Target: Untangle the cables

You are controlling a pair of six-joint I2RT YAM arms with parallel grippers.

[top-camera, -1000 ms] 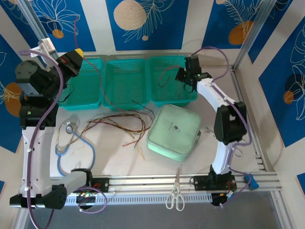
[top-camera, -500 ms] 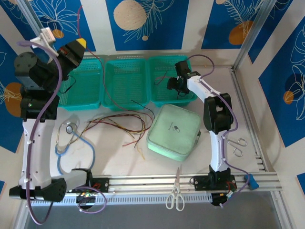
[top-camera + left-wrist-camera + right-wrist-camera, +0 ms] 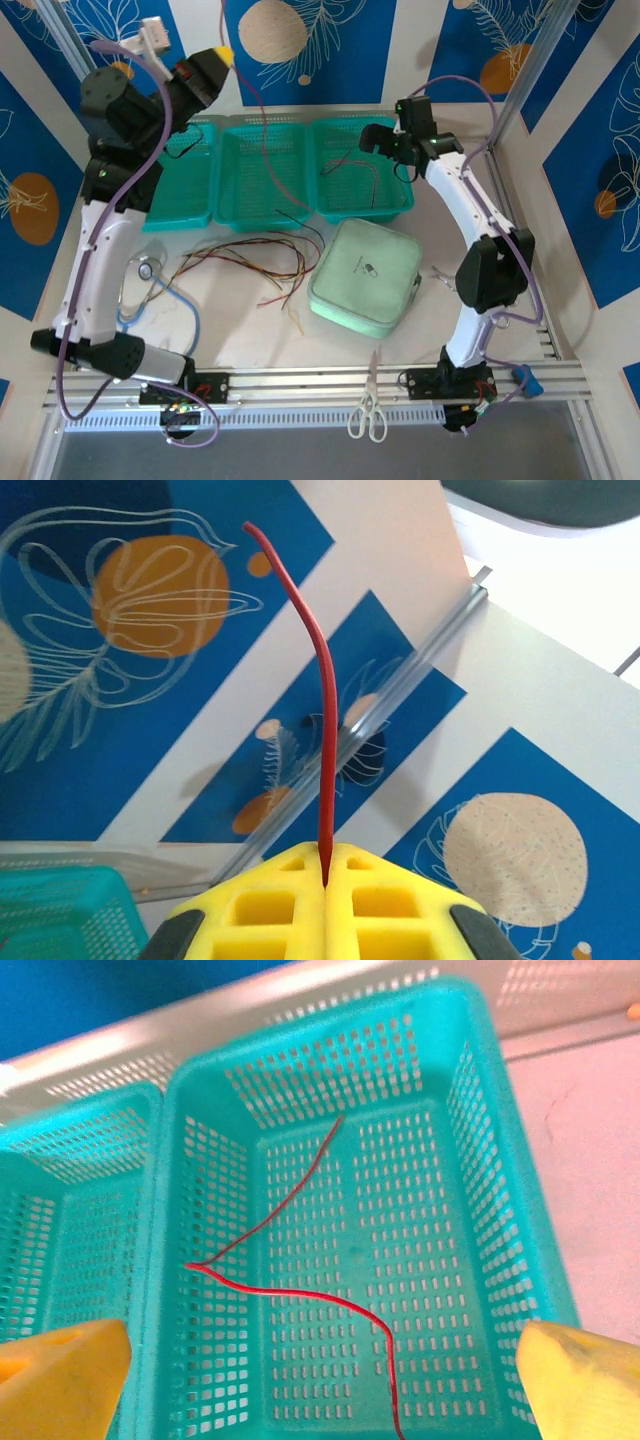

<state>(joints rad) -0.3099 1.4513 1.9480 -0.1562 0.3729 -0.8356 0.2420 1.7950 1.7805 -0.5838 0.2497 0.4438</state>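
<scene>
While the left gripper (image 3: pixel 224 56) is hanging high above the far-left corner of the table (image 3: pixel 240 335), its yellow jaws are pressing together on a dark red strand (image 3: pixel 322 730). The left wrist view is showing this strand pinched right at the seam between them. From that pinch the strand is trailing down across the middle basket (image 3: pixel 290 165) toward the rest of the cables (image 3: pixel 245 258). These are lying in a loose bundle on the table, between the stethoscope (image 3: pixel 150 295) and the green pouch (image 3: pixel 365 275). Whether the strand's lower end is free of the bundle cannot be told.

The right gripper (image 3: pixel 320 1385) is hovering over the right basket (image 3: pixel 505 1160) with its jaws standing wide apart and gripping nothing. A separate red cable (image 3: pixel 300 1298) is lying on the basket floor beneath them, touching neither finger.

Judging by this layout, the task is looking closer to its start than its end. One cable appears to be sorted into a basket and a second is hanging from the raised left jaws. Most of the wires, black, red and tan, are crossing one another on the table and are waiting to be pulled apart one by one.
</scene>
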